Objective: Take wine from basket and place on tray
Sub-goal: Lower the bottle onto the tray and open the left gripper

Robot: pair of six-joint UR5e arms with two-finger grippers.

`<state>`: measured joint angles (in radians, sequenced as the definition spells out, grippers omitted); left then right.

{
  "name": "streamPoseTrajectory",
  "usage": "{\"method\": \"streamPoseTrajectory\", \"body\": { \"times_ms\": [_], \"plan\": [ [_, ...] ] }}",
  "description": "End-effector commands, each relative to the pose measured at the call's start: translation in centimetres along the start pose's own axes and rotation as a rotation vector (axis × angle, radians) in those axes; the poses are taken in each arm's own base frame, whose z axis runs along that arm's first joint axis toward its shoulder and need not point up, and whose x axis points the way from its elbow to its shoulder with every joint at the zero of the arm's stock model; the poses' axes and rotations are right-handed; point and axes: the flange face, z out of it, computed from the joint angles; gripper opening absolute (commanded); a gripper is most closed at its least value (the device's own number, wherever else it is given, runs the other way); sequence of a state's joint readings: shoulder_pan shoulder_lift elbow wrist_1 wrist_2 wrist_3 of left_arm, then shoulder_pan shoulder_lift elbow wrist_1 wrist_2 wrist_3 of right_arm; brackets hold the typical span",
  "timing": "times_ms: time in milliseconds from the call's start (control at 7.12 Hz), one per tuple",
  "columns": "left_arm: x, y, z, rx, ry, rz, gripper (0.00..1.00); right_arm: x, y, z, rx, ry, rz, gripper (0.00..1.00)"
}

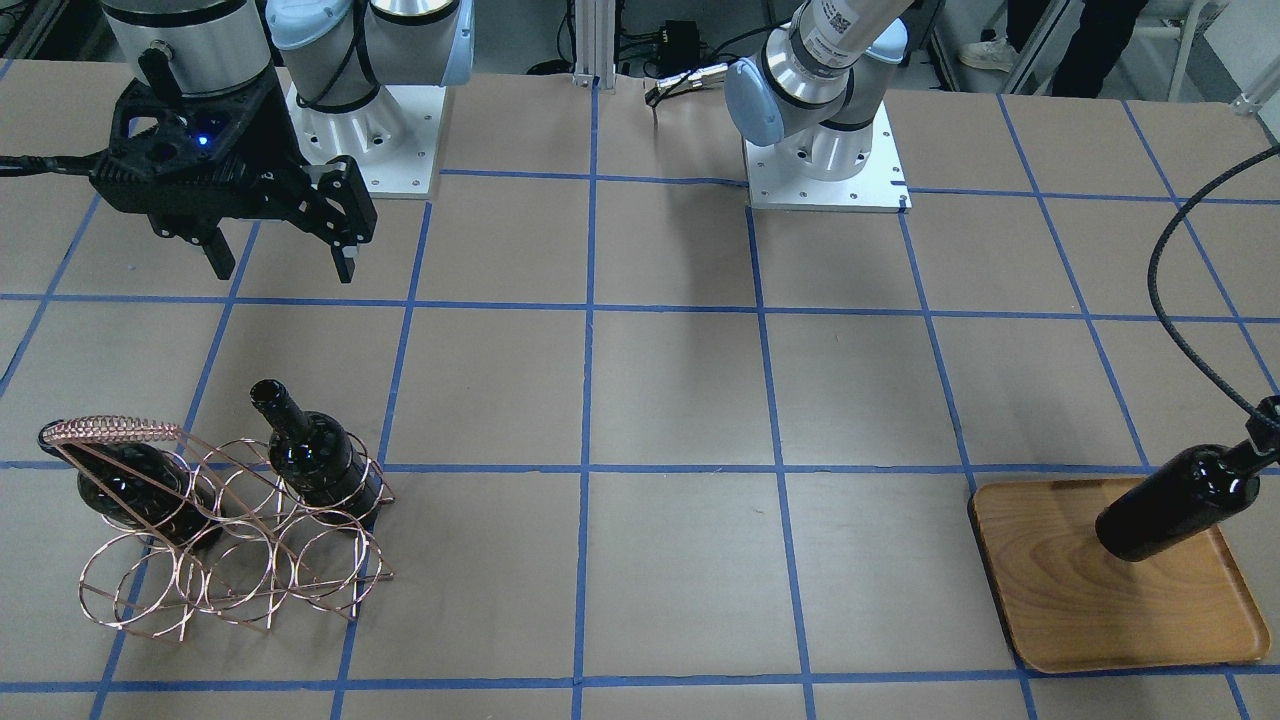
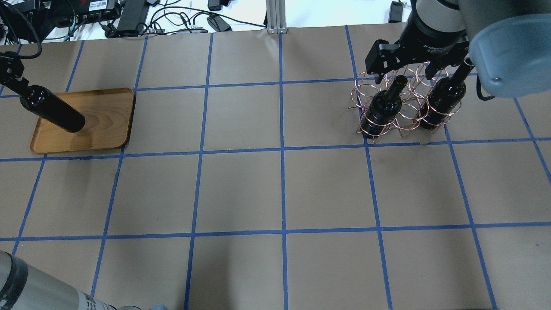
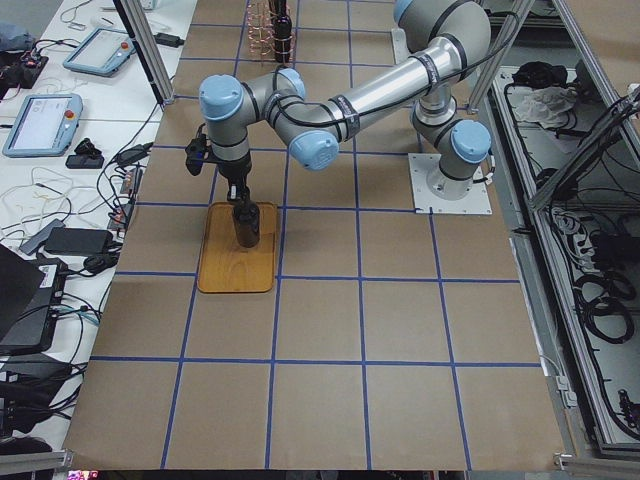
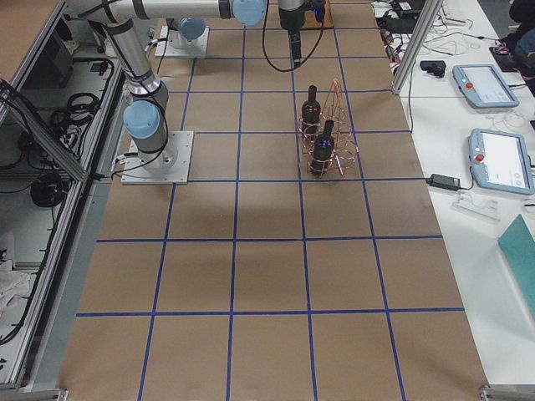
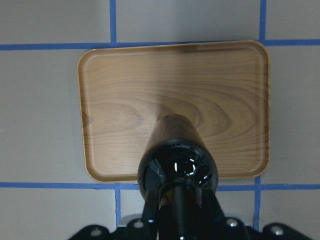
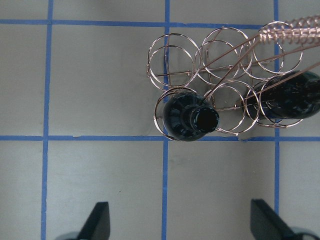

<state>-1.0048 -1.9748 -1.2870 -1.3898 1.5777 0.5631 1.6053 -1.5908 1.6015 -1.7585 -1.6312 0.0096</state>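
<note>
left jaws cropped, around wine (image 5: 177,170)

Wine (image 1: 1175,505) is over the tray (image 1: 1090,620), 2 bottles (image 1: 315,455) in the basket (image 1: 110,430).

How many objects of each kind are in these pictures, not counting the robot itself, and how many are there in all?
Wine bottle: 3
Wire basket: 1
Wooden tray: 1
Total: 5
</note>
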Motion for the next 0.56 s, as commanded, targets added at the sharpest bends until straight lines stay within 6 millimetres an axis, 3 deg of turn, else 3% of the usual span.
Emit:
{"method": "streamPoseTrajectory", "body": {
  "times_ms": [0, 421],
  "plan": [
    [-0.4, -0.5, 1.6, -0.017, 0.006, 0.002, 0.0, 0.3, 0.0, 0.0, 0.001, 0.033, 0.0, 1.0],
    [-0.7, -1.1, 3.1, -0.018, 0.01, 0.006, 0.0, 0.1, 0.1, -0.1, -0.002, 0.01, 0.0, 1.0]
  ]
}}
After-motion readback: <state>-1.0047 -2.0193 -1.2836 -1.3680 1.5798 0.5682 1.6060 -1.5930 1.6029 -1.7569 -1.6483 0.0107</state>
